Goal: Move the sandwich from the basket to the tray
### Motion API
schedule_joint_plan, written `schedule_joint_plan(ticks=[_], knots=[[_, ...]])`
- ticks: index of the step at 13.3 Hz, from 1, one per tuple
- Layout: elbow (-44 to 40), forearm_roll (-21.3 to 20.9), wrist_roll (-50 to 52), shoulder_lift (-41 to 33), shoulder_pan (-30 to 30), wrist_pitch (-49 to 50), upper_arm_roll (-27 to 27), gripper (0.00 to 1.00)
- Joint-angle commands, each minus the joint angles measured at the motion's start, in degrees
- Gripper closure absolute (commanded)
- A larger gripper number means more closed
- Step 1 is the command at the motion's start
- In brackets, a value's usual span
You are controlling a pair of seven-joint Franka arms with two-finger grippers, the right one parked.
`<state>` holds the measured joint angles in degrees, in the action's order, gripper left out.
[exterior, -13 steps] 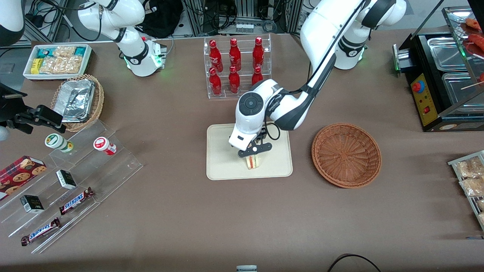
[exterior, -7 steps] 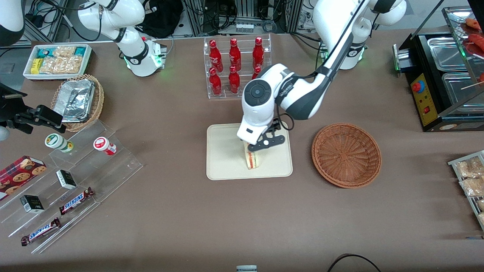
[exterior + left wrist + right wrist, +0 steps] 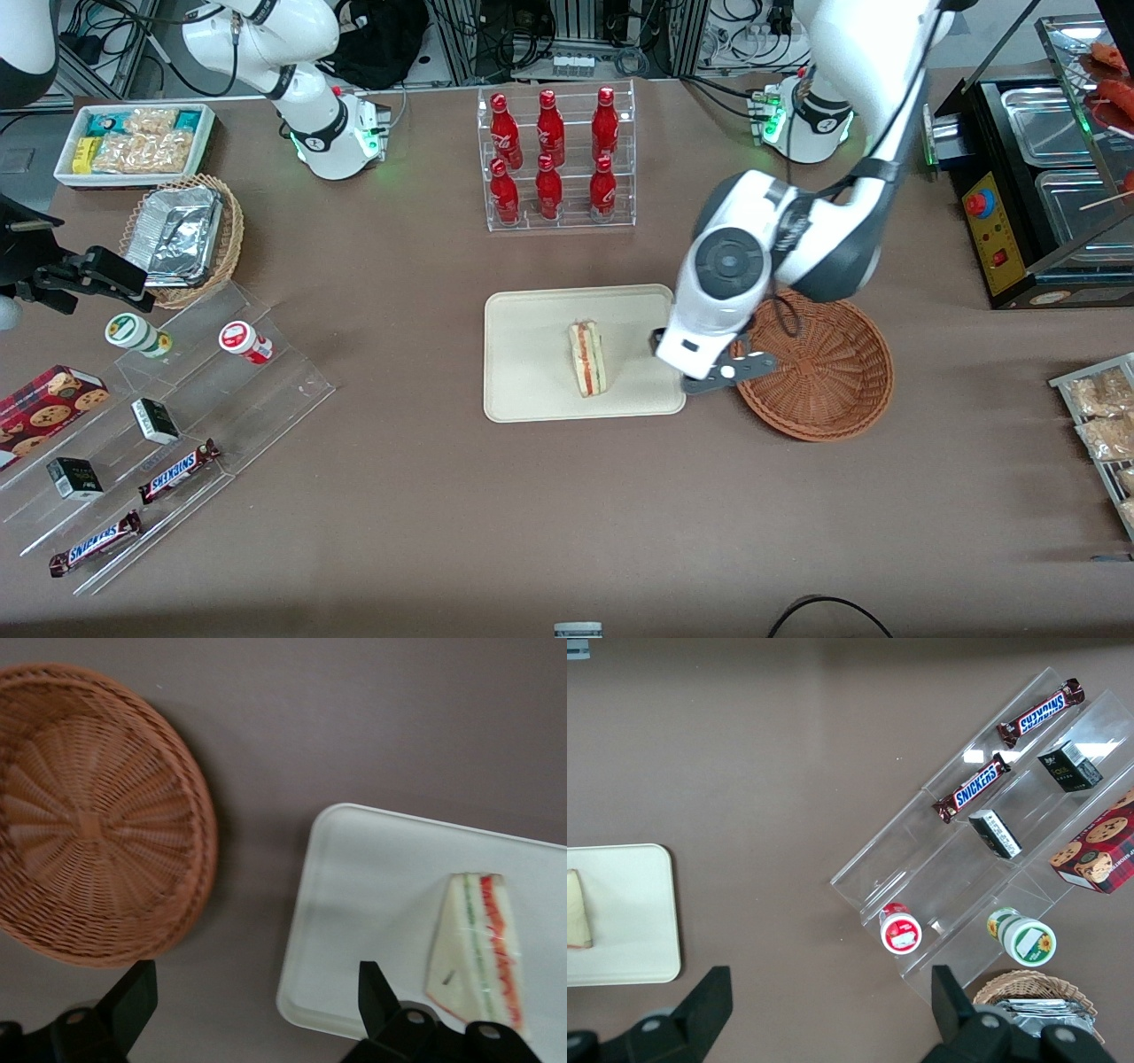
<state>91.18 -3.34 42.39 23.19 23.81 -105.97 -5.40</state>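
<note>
Sandwich lies on tray; gripper (fingers spread, empty) hangs between tray and basket, clear of it.

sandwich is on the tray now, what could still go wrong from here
1. The open gripper hangs between the tray edge and the basket rim; a low sideways move might clip either.
2. The sandwich rests on a side of the wedge, filling edge up; a knock to the tray could tip it.
</note>
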Motion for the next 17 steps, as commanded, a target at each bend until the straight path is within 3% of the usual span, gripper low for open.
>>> schedule_joint_plan(ticks=[1, 7, 17], knots=[[7.9, 0.0, -5.5, -7.7, -3.8, 0.0, -0.4, 0.0], [15.3, 0.0, -18.4, -16.6, -11.4, 2.3, -0.5, 0.0], [10.5, 1.6, -42.7, -26.0, -25.4, 19.3, -1.6, 0.0]])
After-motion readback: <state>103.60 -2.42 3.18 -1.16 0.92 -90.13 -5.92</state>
